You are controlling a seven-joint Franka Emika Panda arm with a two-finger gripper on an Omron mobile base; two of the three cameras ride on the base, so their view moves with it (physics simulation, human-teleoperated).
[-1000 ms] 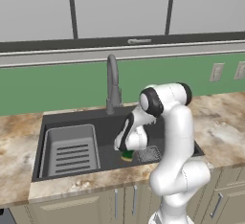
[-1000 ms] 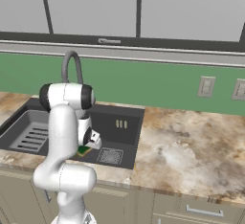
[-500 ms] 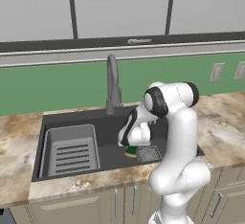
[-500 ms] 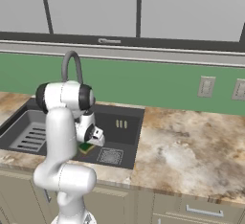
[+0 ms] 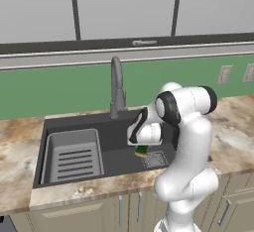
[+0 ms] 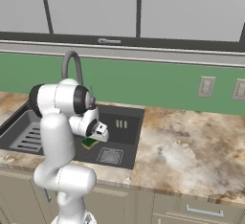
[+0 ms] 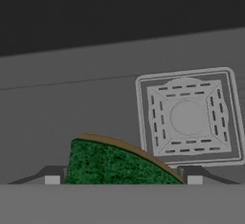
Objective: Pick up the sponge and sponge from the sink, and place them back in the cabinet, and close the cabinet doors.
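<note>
The fingers [image 7: 52, 177] stand either side of a sponge [image 7: 117, 163], its green scrub face filling the gap between them in the hand view, with a thin yellow-brown edge along its top. The jaws are partly closed and narrowing; they look to be touching the sponge's sides, but I cannot tell whether the grip is firm. Compared with a second ago, the gripper [image 5: 141, 149] has come up a little from the basin floor and the sponge [image 6: 89, 142] has come with it, hanging under the hand rather than lying flat. I judge that the first pick is made and the lift out of the sink [image 5: 74, 127] has begun.

Just beside the sponge, on the basin floor, sits the square drain grate [image 7: 189, 115]. Farther left lies the ribbed rack insert [image 5: 74, 156], and the gooseneck faucet [image 5: 117, 85] rises behind the basin. The marbled bench [image 6: 191, 146] surrounds the sink.

The second sponge and the beige cabinet are still to be dealt with.

No brand, label or legible writing appears anywhere; the wall outlets [image 6: 206, 86] are blank.
</note>
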